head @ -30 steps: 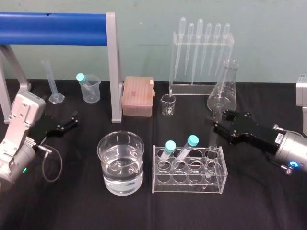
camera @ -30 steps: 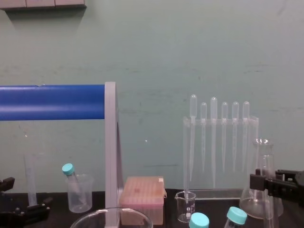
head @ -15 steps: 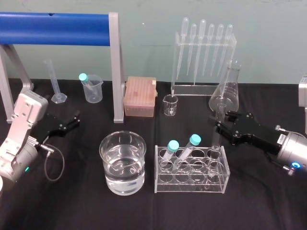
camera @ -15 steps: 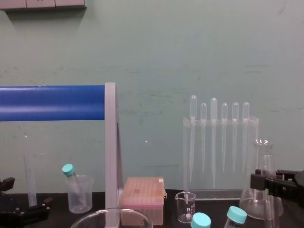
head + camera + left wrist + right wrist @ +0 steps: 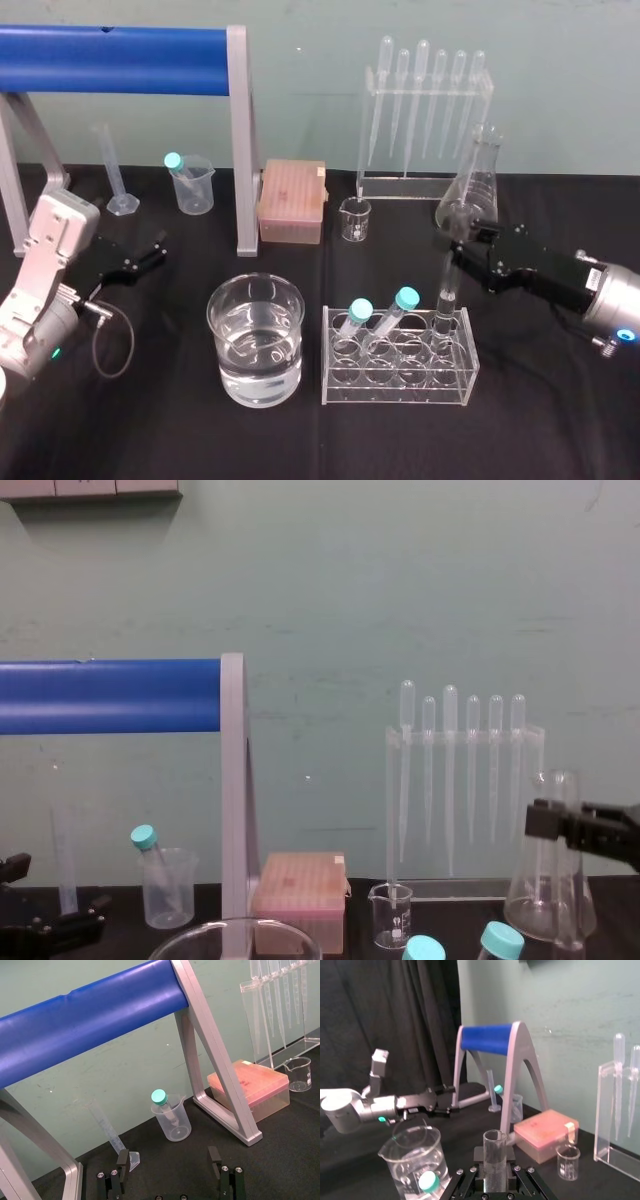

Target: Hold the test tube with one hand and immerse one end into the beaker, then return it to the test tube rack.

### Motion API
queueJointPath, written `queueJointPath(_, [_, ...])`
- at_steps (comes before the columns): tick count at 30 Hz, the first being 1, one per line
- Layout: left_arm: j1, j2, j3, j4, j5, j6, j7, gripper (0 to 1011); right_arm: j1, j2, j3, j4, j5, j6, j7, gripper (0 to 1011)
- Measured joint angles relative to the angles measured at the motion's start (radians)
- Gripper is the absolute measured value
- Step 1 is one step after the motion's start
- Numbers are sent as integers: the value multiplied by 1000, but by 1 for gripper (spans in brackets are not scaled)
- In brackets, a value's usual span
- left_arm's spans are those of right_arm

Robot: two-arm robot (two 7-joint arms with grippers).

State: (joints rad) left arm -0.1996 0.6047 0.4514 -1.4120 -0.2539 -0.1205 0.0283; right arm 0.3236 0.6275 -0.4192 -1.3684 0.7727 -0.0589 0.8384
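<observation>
The clear test tube [image 5: 445,300] stands almost upright, its lower end still inside the right-hand end hole of the clear test tube rack [image 5: 400,378]. My right gripper [image 5: 456,258] reaches in from the right and is shut on the tube's upper part. In the right wrist view the tube [image 5: 495,1152] sits clamped in that gripper [image 5: 495,1174], its open rim above the black fingers [image 5: 470,1180]. The wide beaker [image 5: 255,340], holding water, stands left of the rack. My left gripper [image 5: 155,252] rests open at the table's left; the left wrist view shows it [image 5: 170,1165] holding nothing.
Two teal-capped tubes [image 5: 360,312] lean in the rack's left holes. Behind stand a conical flask [image 5: 472,190], a pipette stand [image 5: 425,120], a small beaker [image 5: 352,218] and a pink tip box [image 5: 292,200]. A blue-barred frame [image 5: 120,45], a measuring cylinder [image 5: 112,170] and a plastic beaker [image 5: 192,185] stand back left.
My right gripper has closed on the test tube and lifted it a little, so the tube stands higher in its rack hole. The left arm has not moved.
</observation>
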Motion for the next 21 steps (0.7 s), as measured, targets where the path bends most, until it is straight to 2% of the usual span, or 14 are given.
queueJointPath(8, [0,0,0,0,0,0,0,1000,2,10,20,-29,49,-25,19,250])
queueJointPath(12, [0,0,0,0,0,0,0,1000,17,5,23,-27,52,-43,23,249])
queueJointPath(21, [0,0,0,0,0,0,0,1000,70,-37,13,36,-9,-108,-9,249])
